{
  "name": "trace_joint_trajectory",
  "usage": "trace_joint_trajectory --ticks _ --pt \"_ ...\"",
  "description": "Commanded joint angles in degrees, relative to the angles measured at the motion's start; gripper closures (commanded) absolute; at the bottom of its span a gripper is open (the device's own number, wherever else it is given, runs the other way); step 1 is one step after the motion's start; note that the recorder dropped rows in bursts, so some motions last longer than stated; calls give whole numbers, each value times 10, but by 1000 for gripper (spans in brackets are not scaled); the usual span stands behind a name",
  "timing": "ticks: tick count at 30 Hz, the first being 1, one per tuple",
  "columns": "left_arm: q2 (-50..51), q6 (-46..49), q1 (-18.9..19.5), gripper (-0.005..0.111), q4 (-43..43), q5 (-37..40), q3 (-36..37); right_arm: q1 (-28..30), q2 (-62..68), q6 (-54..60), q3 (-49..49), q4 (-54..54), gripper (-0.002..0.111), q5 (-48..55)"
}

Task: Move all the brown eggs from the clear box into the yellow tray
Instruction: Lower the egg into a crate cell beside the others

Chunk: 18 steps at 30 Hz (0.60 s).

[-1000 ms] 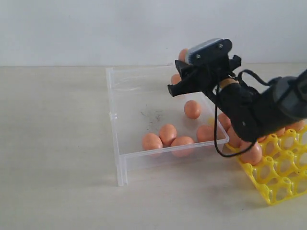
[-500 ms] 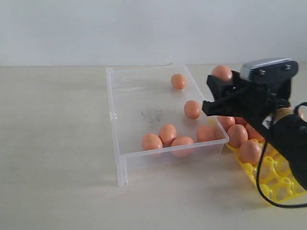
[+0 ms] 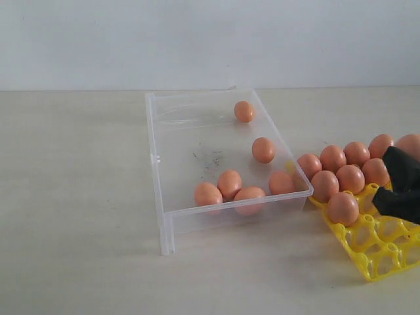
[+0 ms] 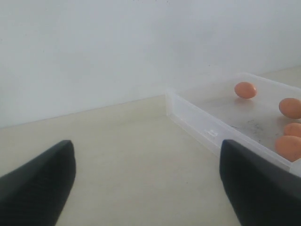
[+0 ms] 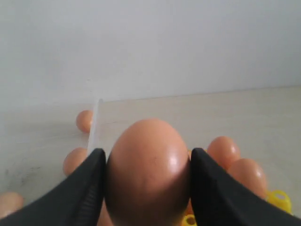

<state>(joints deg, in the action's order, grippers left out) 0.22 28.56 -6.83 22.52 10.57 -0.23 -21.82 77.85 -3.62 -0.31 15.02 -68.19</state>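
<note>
My right gripper (image 5: 146, 186) is shut on one brown egg (image 5: 148, 174), held upright between its black fingers (image 5: 82, 190). In the exterior view only a black part of that gripper (image 3: 401, 187) shows, over the yellow tray (image 3: 377, 252) at the right edge. Several brown eggs (image 3: 350, 178) sit in the tray's cups. The clear box (image 3: 157, 157) still holds several eggs (image 3: 229, 183), most near its front wall. My left gripper (image 4: 148, 188) is open and empty above bare table beside the box (image 4: 207, 129), and is outside the exterior view.
The tray stands close against the box's right front corner. A plain white wall (image 3: 210, 39) runs behind the table. The beige tabletop (image 3: 72, 197) stretches left of the box.
The right arm has lifted an egg out of the box's far end and swung right to the tray. The eggs left in the box have not moved.
</note>
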Motion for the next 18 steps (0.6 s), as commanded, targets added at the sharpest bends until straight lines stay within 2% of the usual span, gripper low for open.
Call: trace_joint_trajectory --ticks 1,4,15,18 --pt "-2 -5 -4 29 4 -4 2 2 -6 -11 3 -42 108 -3" --pt "-2 -5 -4 29 4 -4 2 2 -6 -27 3 -10 108 32" --pt "-2 -5 -4 29 4 -4 2 2 -6 -56 3 -6 108 107" --pt "-2 -5 -4 29 4 -4 2 2 -6 -70 -15 -3 108 178"
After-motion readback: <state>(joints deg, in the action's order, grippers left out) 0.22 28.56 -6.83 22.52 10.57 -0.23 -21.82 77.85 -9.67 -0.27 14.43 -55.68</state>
